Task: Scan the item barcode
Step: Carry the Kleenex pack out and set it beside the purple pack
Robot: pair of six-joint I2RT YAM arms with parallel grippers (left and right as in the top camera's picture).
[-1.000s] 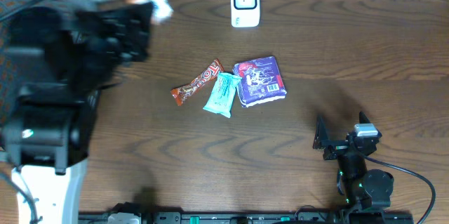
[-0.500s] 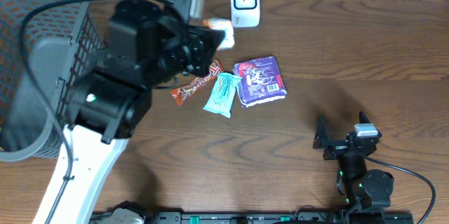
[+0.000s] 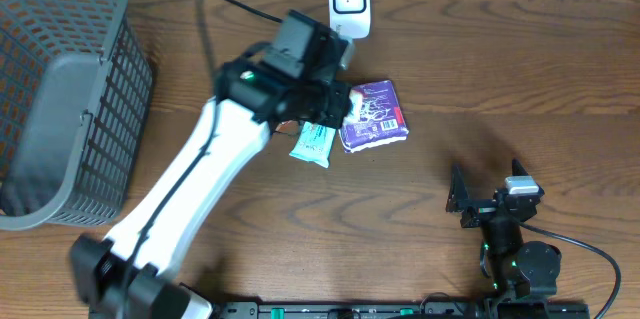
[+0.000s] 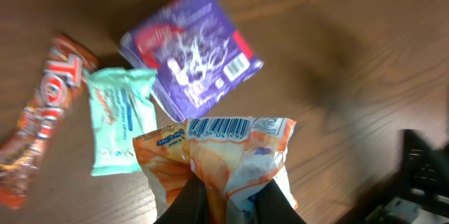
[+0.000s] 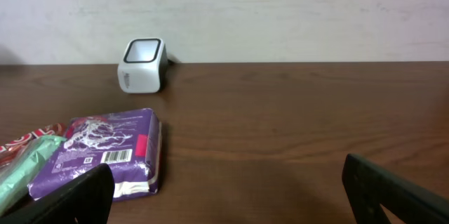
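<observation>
Now the left jaws pinch the orange packet (image 4: 223, 164) narrowly, held above the table near the purple packet; its barcode (image 4: 221, 127) should be turned squarely to the scanner's window. Right jaws gape wide, empty.

One basket (image 3: 120, 109), left; one scanner (image 3: 349, 4), far. Four wrapped items: orange packet (image 4: 231, 147), purple packet (image 4: 189, 55), green packet (image 4: 119, 119), red bar (image 4: 42, 126).

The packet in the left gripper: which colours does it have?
The packet is orange and white, best seen in the left wrist view.
</observation>
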